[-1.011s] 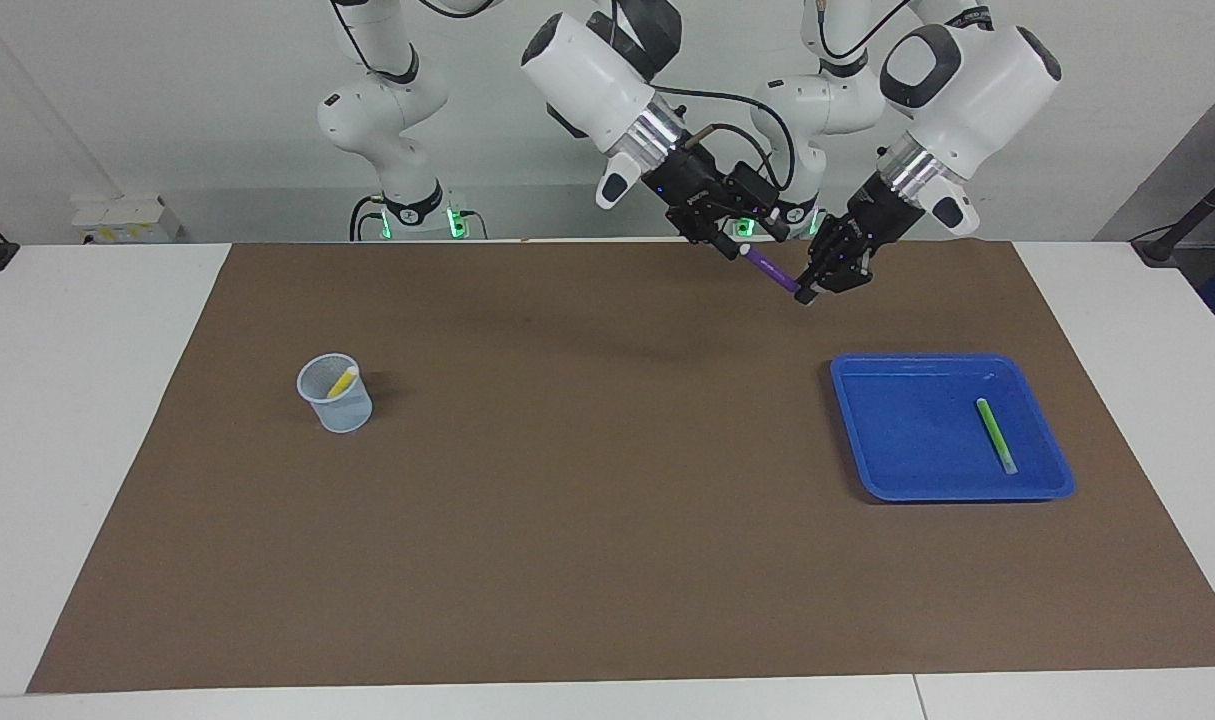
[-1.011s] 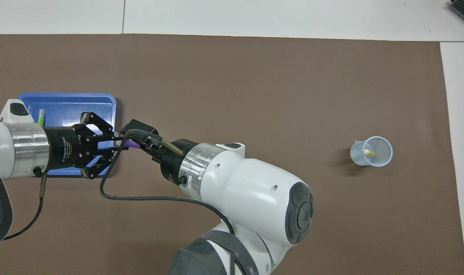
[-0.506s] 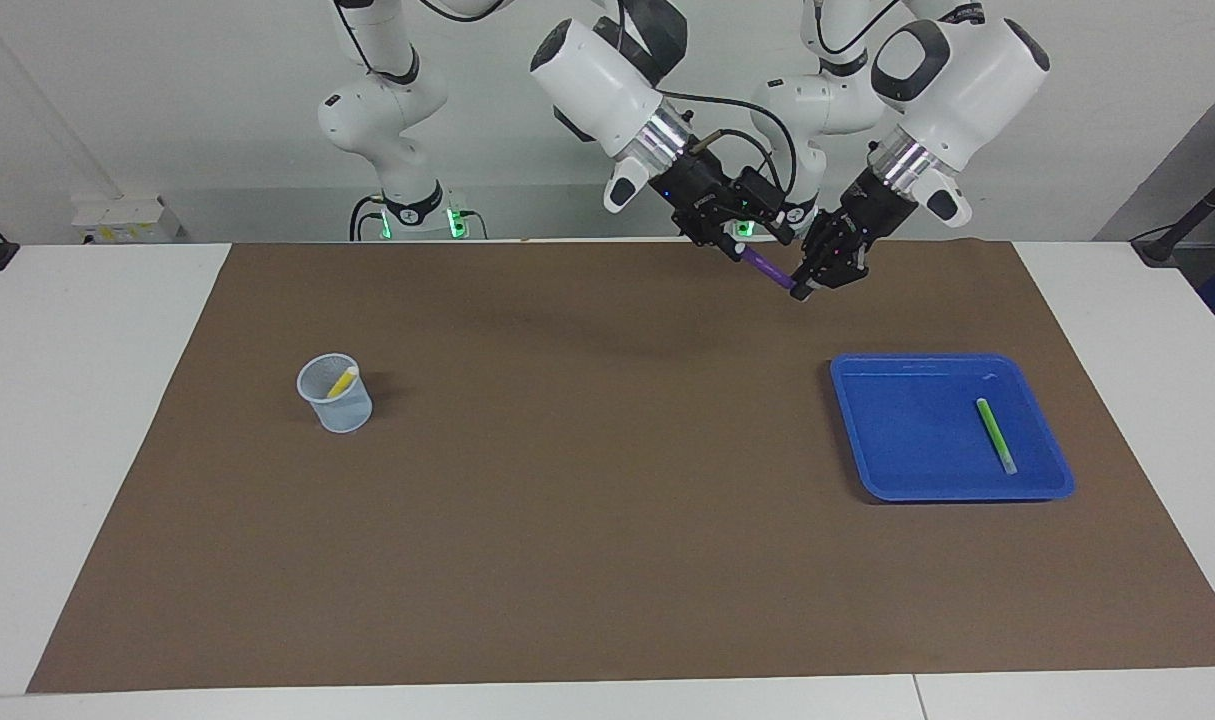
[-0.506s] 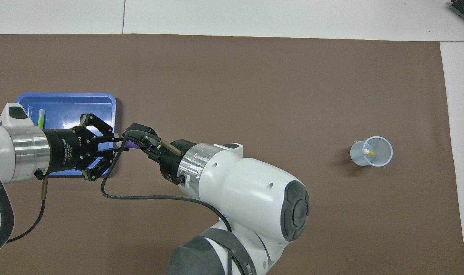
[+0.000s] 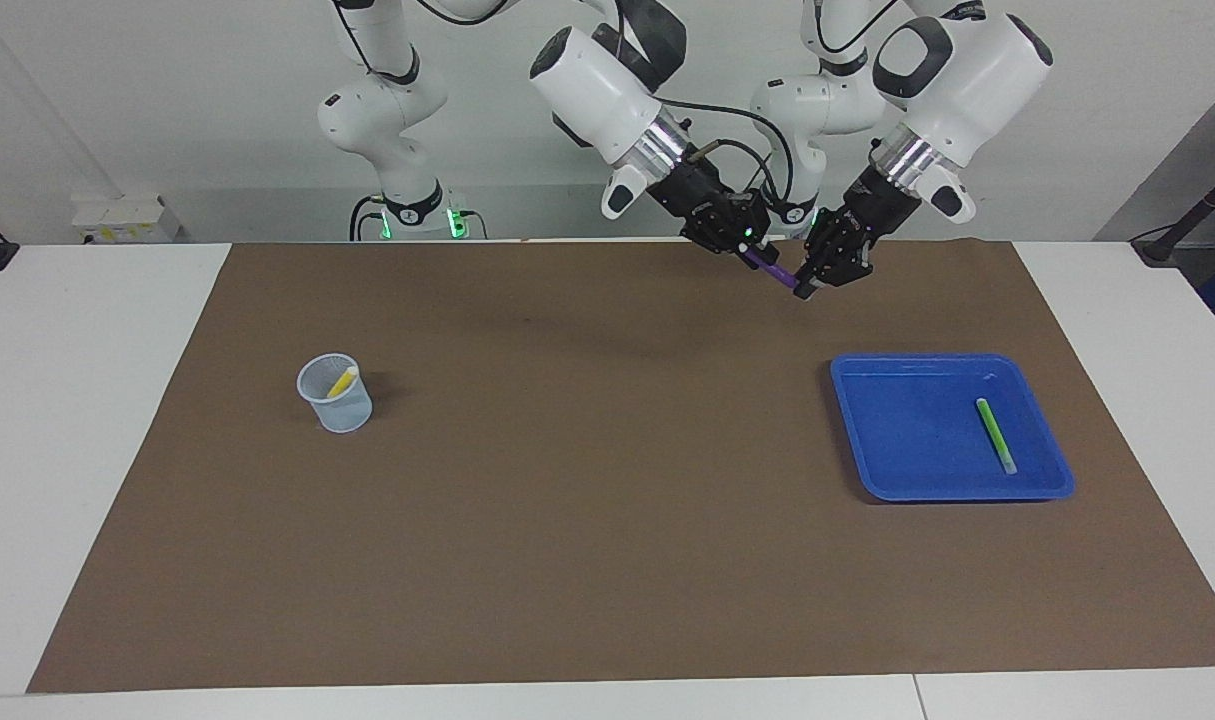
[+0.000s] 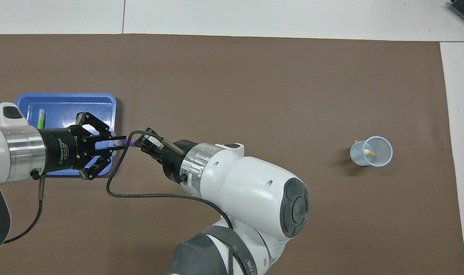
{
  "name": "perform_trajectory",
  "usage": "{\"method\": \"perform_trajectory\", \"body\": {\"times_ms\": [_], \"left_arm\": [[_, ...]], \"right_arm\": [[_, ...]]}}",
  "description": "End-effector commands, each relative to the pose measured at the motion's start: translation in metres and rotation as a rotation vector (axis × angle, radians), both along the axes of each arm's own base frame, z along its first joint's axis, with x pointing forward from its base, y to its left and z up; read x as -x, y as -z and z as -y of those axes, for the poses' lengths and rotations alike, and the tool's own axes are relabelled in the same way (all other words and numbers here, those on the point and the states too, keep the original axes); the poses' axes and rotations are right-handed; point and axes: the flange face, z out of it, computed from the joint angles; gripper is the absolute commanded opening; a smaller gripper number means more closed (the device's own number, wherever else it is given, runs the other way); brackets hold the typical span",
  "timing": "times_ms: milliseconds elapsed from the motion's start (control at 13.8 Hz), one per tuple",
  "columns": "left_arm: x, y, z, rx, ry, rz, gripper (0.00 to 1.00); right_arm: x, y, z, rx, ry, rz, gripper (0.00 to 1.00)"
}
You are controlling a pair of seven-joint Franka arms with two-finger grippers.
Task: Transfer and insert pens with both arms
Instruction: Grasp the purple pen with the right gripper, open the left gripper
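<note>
Right tool (image 5: 748, 250) has closed on purple pen (image 5: 772, 271); left tool (image 5: 805, 287) grips too.

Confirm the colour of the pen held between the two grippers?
Purple: the pen shows best in the facing view.

White table (image 5: 97, 400) – brown mat (image 5: 587, 520) on top; pale wall (image 5: 187, 110) – even light.

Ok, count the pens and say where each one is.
3. The yellow pen stands in the cup; the green pen lies in the tray; the purple pen is held between both grippers over the mat.
</note>
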Motion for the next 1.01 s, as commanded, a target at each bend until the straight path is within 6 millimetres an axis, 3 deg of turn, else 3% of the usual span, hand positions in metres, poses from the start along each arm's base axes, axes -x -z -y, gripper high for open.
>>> {"method": "perform_trajectory", "body": {"times_ms": [0, 144, 217, 289, 578, 795, 939], "left_arm": [[0.014, 0.001, 0.004, 0.013, -0.004, -0.006, 0.0], [0.014, 0.001, 0.004, 0.007, 0.016, 0.0, 0.0], [0.013, 0.001, 0.002, 0.002, 0.027, 0.012, 0.35], [0.013, 0.001, -0.001, 0.003, 0.021, 0.011, 0.99], [0.013, 0.001, -0.004, 0.003, 0.023, 0.009, 1.0], [0.014, 0.003, -0.006, -0.011, 0.095, 0.034, 1.0], [0.012, 0.004, -0.024, -0.033, 0.194, 0.087, 1.0]], "right_arm": [[-0.004, -0.004, 0.005, -0.015, 0.017, -0.001, 0.0], [-0.005, -0.003, 0.005, -0.015, 0.018, -0.004, 0.0], [-0.006, -0.002, 0.007, -0.008, 0.012, -0.004, 0.0], [-0.009, 0.0, 0.011, 0.017, -0.02, 0.003, 0.0], [-0.038, 0.014, 0.059, 0.202, -0.276, 0.067, 0.0], [-0.049, 0.023, 0.103, 0.47, -0.494, 0.119, 0.0], [-0.053, 0.033, 0.143, 0.623, -0.697, 0.128, 0.0]]}}
